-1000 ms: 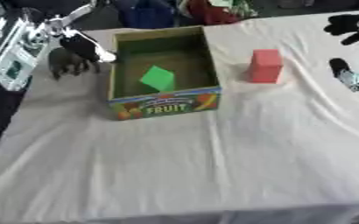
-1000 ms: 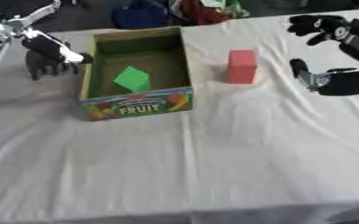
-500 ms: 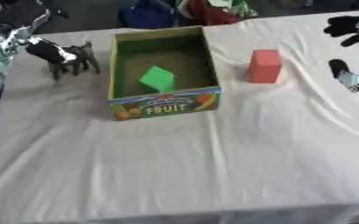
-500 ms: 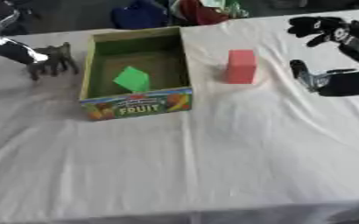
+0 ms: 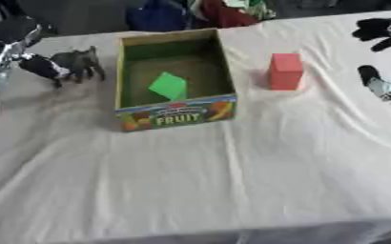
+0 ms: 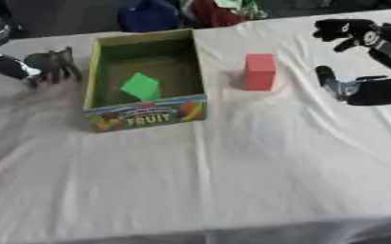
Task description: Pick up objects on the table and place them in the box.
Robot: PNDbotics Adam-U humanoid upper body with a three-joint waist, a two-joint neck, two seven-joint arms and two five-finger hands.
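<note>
While the left eye view cuts the right hand (image 6: 367,62) off at its edge, the right eye view shows more of it at 2 o'clock, fingers spread apart and holding nothing. At 10 o'clock the left hand (image 5: 65,66) hangs beside the box (image 5: 175,116); whether its fingers are apart cannot be told. Inside the box lies a green block (image 5: 169,86). A red block (image 5: 285,71) stands on the white cloth (image 5: 232,181) at 1 o'clock, between the box and the right hand.

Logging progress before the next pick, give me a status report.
Left hand at box's left, can't tell if fingers open. Right hand open beside red block. Green block already in box; red block still on the cloth, nothing blocking it.
</note>
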